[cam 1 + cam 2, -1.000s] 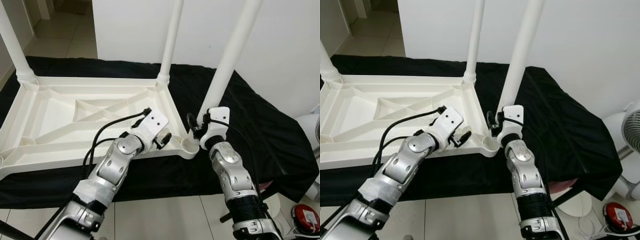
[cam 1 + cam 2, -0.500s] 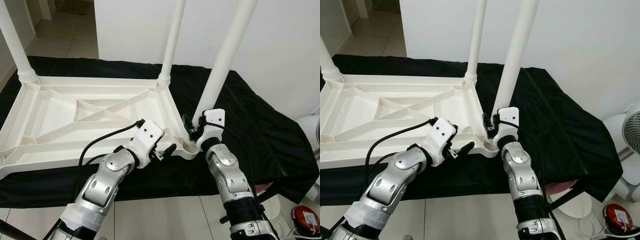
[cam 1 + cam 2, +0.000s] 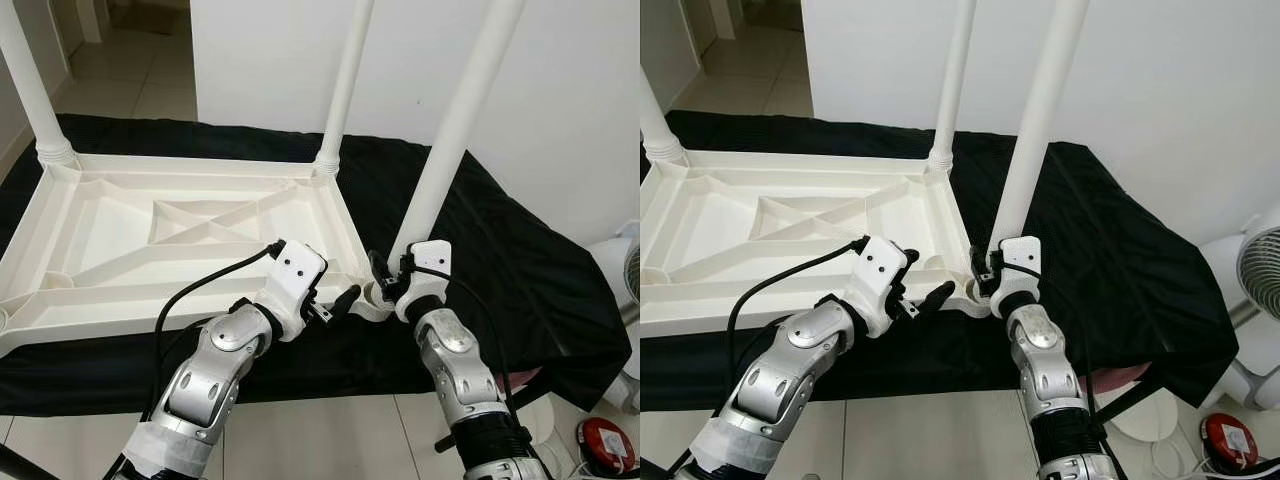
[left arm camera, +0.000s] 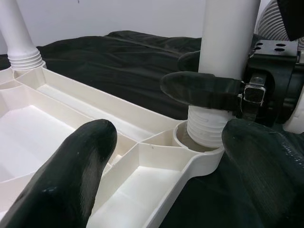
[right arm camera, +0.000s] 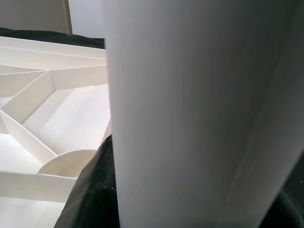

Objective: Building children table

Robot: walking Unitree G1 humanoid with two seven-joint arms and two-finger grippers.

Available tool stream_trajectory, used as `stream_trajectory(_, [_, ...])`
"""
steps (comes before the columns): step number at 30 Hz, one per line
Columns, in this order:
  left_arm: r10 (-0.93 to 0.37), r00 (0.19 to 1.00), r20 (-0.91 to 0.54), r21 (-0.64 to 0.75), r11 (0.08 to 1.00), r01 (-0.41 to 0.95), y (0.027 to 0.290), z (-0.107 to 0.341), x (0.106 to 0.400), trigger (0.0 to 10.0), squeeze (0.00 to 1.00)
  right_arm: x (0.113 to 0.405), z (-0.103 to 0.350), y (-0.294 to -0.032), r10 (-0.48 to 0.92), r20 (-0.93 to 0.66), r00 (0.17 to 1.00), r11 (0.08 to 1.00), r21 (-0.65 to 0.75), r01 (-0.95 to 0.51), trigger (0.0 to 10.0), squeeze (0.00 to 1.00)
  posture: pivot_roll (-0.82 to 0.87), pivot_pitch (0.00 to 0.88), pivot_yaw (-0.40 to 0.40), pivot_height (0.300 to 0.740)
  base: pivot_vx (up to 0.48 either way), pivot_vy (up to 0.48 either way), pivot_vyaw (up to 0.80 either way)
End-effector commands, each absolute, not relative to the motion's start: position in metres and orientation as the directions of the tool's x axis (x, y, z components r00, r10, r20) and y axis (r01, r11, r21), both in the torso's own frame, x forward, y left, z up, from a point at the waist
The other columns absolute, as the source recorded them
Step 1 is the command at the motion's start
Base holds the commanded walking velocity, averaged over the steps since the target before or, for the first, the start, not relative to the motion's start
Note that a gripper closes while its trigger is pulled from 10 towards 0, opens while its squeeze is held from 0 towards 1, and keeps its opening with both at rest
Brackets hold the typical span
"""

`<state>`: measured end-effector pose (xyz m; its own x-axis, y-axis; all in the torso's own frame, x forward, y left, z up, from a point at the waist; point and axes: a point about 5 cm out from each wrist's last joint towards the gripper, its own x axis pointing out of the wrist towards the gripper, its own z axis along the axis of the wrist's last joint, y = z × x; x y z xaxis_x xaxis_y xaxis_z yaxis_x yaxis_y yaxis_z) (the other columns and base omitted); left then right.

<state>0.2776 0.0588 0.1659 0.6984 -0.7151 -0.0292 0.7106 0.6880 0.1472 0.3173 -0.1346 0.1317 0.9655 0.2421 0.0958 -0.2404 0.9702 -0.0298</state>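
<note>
Gripping the table leg [image 3: 450, 150], right gripper [image 3: 385, 280]; left gripper [image 3: 335, 303] fingers wide beside tabletop [image 3: 120, 235].

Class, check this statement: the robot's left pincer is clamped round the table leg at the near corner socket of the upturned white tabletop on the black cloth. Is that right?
Not quite. The right pincer is clamped round the table leg at the near corner socket of the upturned tabletop on the black cloth. The left pincer hovers open beside it, as the left wrist view shows.

Upturned white table [image 3: 150, 235], legs upright
</note>
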Motion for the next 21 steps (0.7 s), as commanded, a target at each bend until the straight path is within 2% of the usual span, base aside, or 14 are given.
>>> stream_trajectory(1, [-0.714,0.7,-0.018,0.133,0.692,0.71,0.056,0.17,0.276,10.0,0.0,0.315,0.115,-0.139,0.261,0.024,0.965,0.964,-0.06,-0.259,10.0,0.0,0.03,0.0,-0.135,0.74,0.0,0.0,0.0])
stream_trajectory(7, [-0.74,0.672,-0.015,0.11,0.667,0.737,0.056,0.172,0.273,10.0,0.0,0.317,0.113,-0.137,0.297,0.035,0.954,0.952,-0.083,-0.294,10.0,0.0,0.03,0.0,-0.122,0.74,0.0,0.0,0.0])
stream_trajectory(9, [-0.797,0.601,-0.057,0.081,0.597,0.798,0.058,0.167,0.263,10.0,0.0,0.319,0.112,-0.136,0.349,0.042,0.936,0.931,-0.128,-0.342,10.0,0.0,0.03,0.0,-0.12,0.74,0.0,0.0,0.0])
stream_trajectory(11, [-0.805,0.59,-0.063,0.086,0.584,0.807,0.058,0.167,0.261,10.0,0.0,0.319,0.111,-0.135,0.359,0.04,0.932,0.926,-0.137,-0.351,10.0,0.0,0.03,0.0,-0.12,0.74,0.0,0.0,0.0])
stream_trajectory(16, [-0.802,0.595,-0.061,0.082,0.59,0.803,0.058,0.169,0.261,10.0,0.0,0.313,0.111,-0.128,0.45,0.078,0.889,0.886,-0.165,-0.434,10.0,0.0,0.04,0.0,-0.124,0.74,0.0,0.0,0.0])
stream_trajectory(21, [-0.801,0.596,-0.058,0.085,0.591,0.802,0.058,0.17,0.261,10.0,0.0,0.312,0.109,-0.126,0.476,0.085,0.875,0.874,-0.151,-0.461,10.0,0.0,0.04,0.0,-0.124,0.74,0.0,0.0,0.0])
